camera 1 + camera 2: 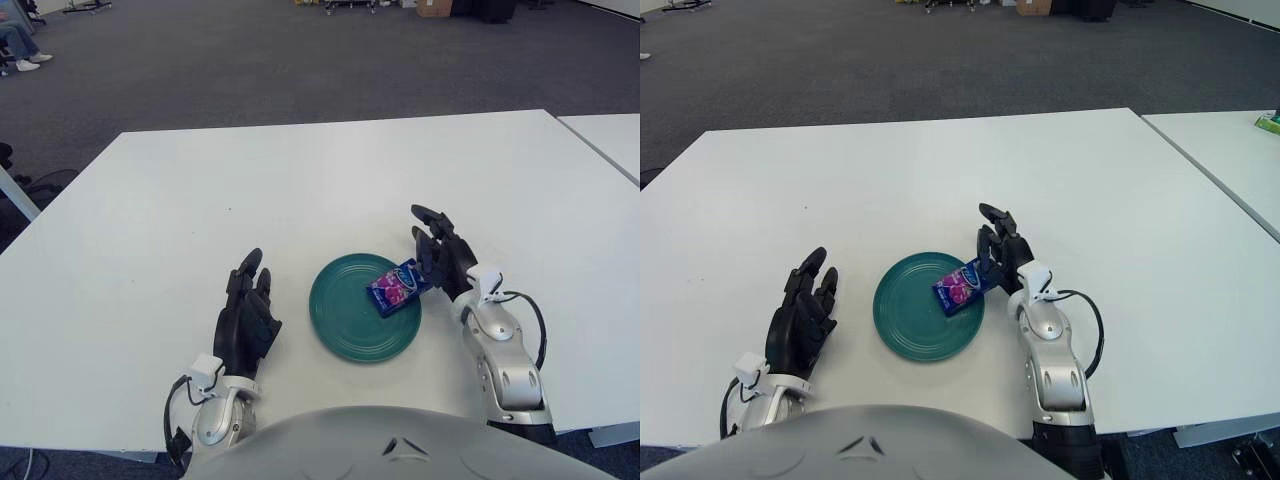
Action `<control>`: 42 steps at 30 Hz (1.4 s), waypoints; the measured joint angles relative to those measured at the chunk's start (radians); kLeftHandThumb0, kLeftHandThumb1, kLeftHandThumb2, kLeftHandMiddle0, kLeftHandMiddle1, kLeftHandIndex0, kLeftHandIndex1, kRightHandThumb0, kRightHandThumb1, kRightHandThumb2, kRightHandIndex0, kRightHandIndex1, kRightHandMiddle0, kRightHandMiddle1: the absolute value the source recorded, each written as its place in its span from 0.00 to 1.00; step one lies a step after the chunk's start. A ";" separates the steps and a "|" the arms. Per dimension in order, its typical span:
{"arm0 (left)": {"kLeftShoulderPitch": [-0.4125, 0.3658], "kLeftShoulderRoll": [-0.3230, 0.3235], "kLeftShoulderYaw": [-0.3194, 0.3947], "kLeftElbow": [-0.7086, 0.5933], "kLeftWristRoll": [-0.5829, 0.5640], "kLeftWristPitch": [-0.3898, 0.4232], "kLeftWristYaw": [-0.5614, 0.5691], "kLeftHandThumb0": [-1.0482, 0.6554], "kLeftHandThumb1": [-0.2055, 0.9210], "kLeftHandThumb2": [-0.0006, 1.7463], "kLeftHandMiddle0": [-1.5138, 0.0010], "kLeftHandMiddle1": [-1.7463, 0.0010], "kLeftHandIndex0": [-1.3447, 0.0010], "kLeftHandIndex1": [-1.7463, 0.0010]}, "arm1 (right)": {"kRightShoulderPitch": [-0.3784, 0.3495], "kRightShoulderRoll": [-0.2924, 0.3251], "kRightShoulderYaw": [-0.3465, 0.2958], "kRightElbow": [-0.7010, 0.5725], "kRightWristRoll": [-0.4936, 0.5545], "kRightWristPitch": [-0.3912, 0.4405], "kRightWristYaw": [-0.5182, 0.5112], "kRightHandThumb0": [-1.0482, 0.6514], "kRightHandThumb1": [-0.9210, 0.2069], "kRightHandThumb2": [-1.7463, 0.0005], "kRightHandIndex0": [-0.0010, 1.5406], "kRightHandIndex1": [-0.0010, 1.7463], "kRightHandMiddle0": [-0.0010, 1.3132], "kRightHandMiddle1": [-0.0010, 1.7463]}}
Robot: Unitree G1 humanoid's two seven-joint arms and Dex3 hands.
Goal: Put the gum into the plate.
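Note:
A purple and blue gum pack lies tilted on the right side of the green plate, its far end over the rim. My right hand is low at the plate's right edge, fingers spread and pointing away from me. Its inner fingers sit right against the pack's right end but do not close round it. My left hand shows to the left of the plate, fingers relaxed and holding nothing.
The white table stretches wide beyond the plate. A second white table stands at the right across a narrow gap, with a small green object on its far edge. Grey carpet lies behind.

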 measured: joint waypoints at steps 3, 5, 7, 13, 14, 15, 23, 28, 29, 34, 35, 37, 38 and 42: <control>0.017 -0.002 -0.011 -0.017 0.001 0.011 0.002 0.01 1.00 0.56 0.85 1.00 1.00 0.67 | 0.018 0.001 0.018 0.005 -0.004 -0.005 -0.010 0.13 0.00 0.44 0.16 0.01 0.00 0.33; 0.027 -0.004 -0.021 -0.028 0.003 0.018 0.005 0.02 1.00 0.56 0.86 1.00 1.00 0.66 | 0.025 -0.002 0.024 0.009 -0.009 -0.011 -0.013 0.13 0.00 0.44 0.16 0.01 0.00 0.32; 0.037 -0.006 -0.029 -0.040 0.004 0.025 0.007 0.02 1.00 0.56 0.86 1.00 1.00 0.66 | 0.033 -0.006 0.031 0.011 -0.012 -0.021 -0.015 0.13 0.00 0.43 0.16 0.01 0.00 0.32; 0.045 -0.007 -0.038 -0.065 0.005 0.043 0.012 0.02 1.00 0.56 0.87 1.00 1.00 0.67 | 0.044 -0.010 0.038 0.020 -0.022 -0.042 -0.034 0.13 0.00 0.42 0.15 0.00 0.00 0.31; 0.045 -0.007 -0.039 -0.068 0.005 0.046 0.013 0.02 1.00 0.56 0.87 1.00 1.00 0.68 | 0.046 -0.009 0.041 0.021 -0.025 -0.045 -0.040 0.13 0.00 0.42 0.15 0.00 0.00 0.31; 0.045 -0.007 -0.040 -0.069 0.007 0.048 0.014 0.02 1.00 0.56 0.87 1.00 1.00 0.68 | 0.048 -0.009 0.043 0.021 -0.029 -0.048 -0.046 0.13 0.00 0.42 0.15 0.00 0.00 0.31; 0.043 -0.006 -0.054 -0.083 0.046 0.060 0.030 0.02 1.00 0.56 0.85 0.99 1.00 0.70 | 0.072 -0.007 0.061 0.021 -0.057 -0.070 -0.097 0.12 0.00 0.41 0.16 0.00 0.00 0.31; 0.030 0.005 -0.053 -0.072 0.070 0.047 0.030 0.03 1.00 0.57 0.84 0.99 1.00 0.70 | 0.106 0.004 0.075 0.020 -0.056 -0.104 -0.125 0.11 0.00 0.42 0.16 0.00 0.00 0.30; 0.026 0.007 -0.051 -0.065 0.073 0.043 0.029 0.03 1.00 0.57 0.83 0.99 1.00 0.70 | 0.111 0.008 0.078 0.020 -0.056 -0.109 -0.130 0.11 0.00 0.42 0.15 0.00 0.00 0.30; 0.007 0.009 -0.044 -0.032 0.074 0.027 0.028 0.03 1.00 0.57 0.84 0.99 1.00 0.69 | 0.134 0.025 0.093 0.025 -0.054 -0.138 -0.146 0.11 0.00 0.42 0.11 0.00 0.00 0.23; 0.004 0.009 -0.043 -0.026 0.074 0.025 0.028 0.03 1.00 0.57 0.84 0.99 1.00 0.68 | 0.135 0.027 0.095 0.027 -0.053 -0.143 -0.149 0.11 0.00 0.42 0.10 0.00 0.00 0.21; 0.001 0.009 -0.040 -0.015 0.075 0.021 0.028 0.03 1.00 0.57 0.84 0.99 1.00 0.68 | 0.137 0.032 0.096 0.036 -0.049 -0.155 -0.152 0.11 0.00 0.41 0.09 0.00 0.00 0.19; 0.001 0.008 -0.039 -0.011 0.075 0.018 0.029 0.03 1.00 0.57 0.85 0.99 1.00 0.68 | 0.136 0.035 0.095 0.041 -0.045 -0.162 -0.152 0.11 0.00 0.41 0.08 0.00 0.00 0.18; 0.001 0.003 -0.035 0.005 0.086 0.003 0.037 0.03 1.00 0.57 0.85 1.00 1.00 0.67 | 0.104 0.033 0.049 0.114 0.001 -0.206 -0.140 0.11 0.00 0.40 0.07 0.00 0.00 0.16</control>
